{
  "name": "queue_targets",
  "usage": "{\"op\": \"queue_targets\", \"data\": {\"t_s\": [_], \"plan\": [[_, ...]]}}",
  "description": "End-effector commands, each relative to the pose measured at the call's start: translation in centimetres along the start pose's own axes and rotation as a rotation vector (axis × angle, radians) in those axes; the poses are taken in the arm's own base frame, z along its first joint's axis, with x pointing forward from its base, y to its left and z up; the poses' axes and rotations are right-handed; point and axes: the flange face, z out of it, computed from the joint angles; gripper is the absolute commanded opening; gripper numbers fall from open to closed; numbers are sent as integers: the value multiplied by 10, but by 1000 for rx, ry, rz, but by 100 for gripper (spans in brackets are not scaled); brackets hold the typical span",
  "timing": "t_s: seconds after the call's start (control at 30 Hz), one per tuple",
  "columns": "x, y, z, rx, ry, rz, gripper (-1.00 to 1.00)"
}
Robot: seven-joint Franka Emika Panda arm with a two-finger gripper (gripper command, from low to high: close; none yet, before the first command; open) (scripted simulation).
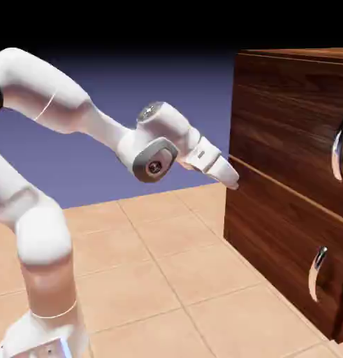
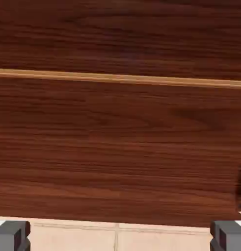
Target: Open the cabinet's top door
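Ideally, the empty gripper (image 1: pixel 232 180), its fingers spread wide, rises and moves well past itself to the top door's (image 1: pixel 289 126) handle (image 1: pixel 337 150) before closing.

Cabinet (image 1: pixel 293 182) stands on counter (image 1: pixel 174 280), at its right side in exterior view. Top door (image 1: pixel 286 126) sits above lower panel (image 1: pixel 279 245), thin seam between them. Top handle (image 1: pixel 337 150) near right edge of top door; lower handle (image 1: pixel 316 273) below it on lower panel. Arm (image 1: pixel 69 112) rises from counter's near left part, reaches right. Gripper (image 1: pixel 226 175) near cabinet's left front edge, at seam height, well left of both handles. Hand view: gripper (image 2: pixel 120 235) faces cabinet (image 2: pixel 120 147) front, fingertips (image 2: pixel 12 235) wide apart, counter (image 2: pixel 117 238) strip below.
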Motion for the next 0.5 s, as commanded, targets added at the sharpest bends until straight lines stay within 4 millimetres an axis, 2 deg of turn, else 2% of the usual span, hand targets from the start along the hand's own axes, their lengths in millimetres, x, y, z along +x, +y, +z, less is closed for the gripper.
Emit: {"op": "queue_targets", "data": {"t_s": [0.0,0.23,0.47], "plan": [[5,-5,-6,16,17,-62,100],[40,-33,-52,93,154,-480,100],[73,-41,-95,110,317,-869,100]]}}
